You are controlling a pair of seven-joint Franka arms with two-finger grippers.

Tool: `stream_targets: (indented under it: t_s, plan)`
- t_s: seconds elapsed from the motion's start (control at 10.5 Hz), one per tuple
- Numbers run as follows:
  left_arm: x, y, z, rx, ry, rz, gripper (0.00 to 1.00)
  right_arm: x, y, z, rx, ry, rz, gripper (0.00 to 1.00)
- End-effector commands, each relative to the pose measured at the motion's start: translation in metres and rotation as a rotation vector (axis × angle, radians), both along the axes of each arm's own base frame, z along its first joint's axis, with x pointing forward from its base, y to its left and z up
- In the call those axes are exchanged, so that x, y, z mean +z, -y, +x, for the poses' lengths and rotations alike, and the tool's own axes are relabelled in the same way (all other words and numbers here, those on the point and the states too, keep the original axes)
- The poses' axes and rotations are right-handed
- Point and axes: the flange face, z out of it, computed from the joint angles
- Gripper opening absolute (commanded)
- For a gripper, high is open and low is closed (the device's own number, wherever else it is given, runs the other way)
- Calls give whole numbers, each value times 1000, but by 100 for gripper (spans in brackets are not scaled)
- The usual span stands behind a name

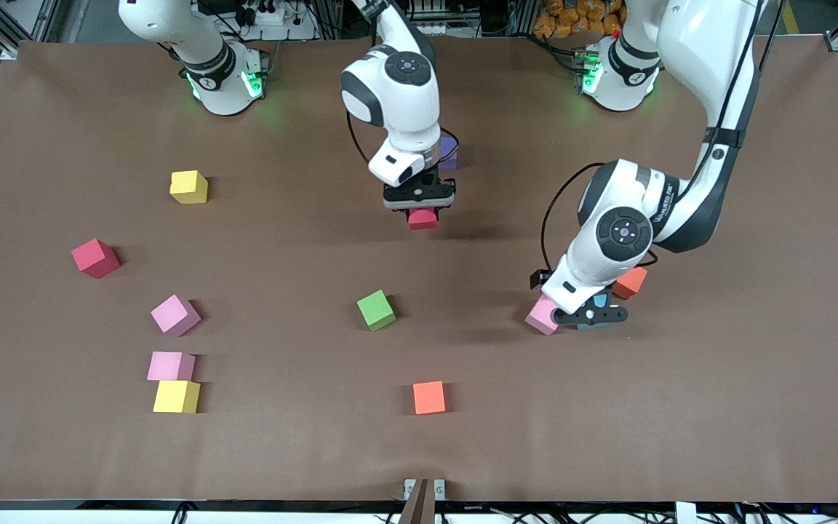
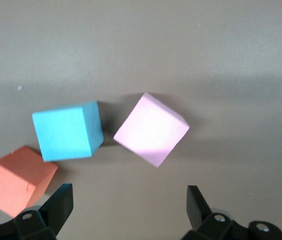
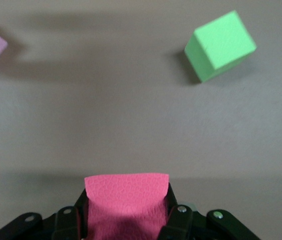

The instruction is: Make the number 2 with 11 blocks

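Observation:
My right gripper (image 1: 423,209) (image 3: 126,195) hangs over the middle of the table, shut on a red block (image 1: 423,220) (image 3: 125,187). A purple block (image 1: 449,154) peeks out from under that arm. My left gripper (image 1: 593,317) (image 2: 129,205) is open and well above a cluster of three: a light blue block (image 2: 66,131), a pink block (image 1: 541,316) (image 2: 152,129) and an orange block (image 1: 630,282) (image 2: 16,179). Nothing sits between its fingers. The other blocks lie scattered: green (image 1: 376,309) (image 3: 221,45), orange-red (image 1: 429,397), red (image 1: 96,258), pink (image 1: 174,314) and pink (image 1: 170,365). No number 2 shows.
Two yellow cubes lie toward the right arm's end: one (image 1: 188,186) farther from the front camera, the other (image 1: 176,397) touching a pink block. A small bracket (image 1: 423,489) sits at the table's front edge.

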Motion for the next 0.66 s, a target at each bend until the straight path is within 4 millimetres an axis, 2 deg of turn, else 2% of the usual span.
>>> stream_targets:
  t_s: [0.0,0.09,0.19,0.28,0.57]
  plan:
    - [-25,11,18,-127,-8,18,100,-29,-17,-24,-20,39,-14,23]
    - [-37,14,20,-184,-8,13,100,-41,-25,-37,-23,44,-20,23]
    - [-43,25,16,-244,-4,17,100,-50,-30,-44,-34,52,-16,22]
    - [-47,26,16,-319,0,55,100,-58,-35,-53,-35,54,-22,22]
    - [-54,29,15,-398,2,82,100,-68,-44,-78,-62,50,-19,22]
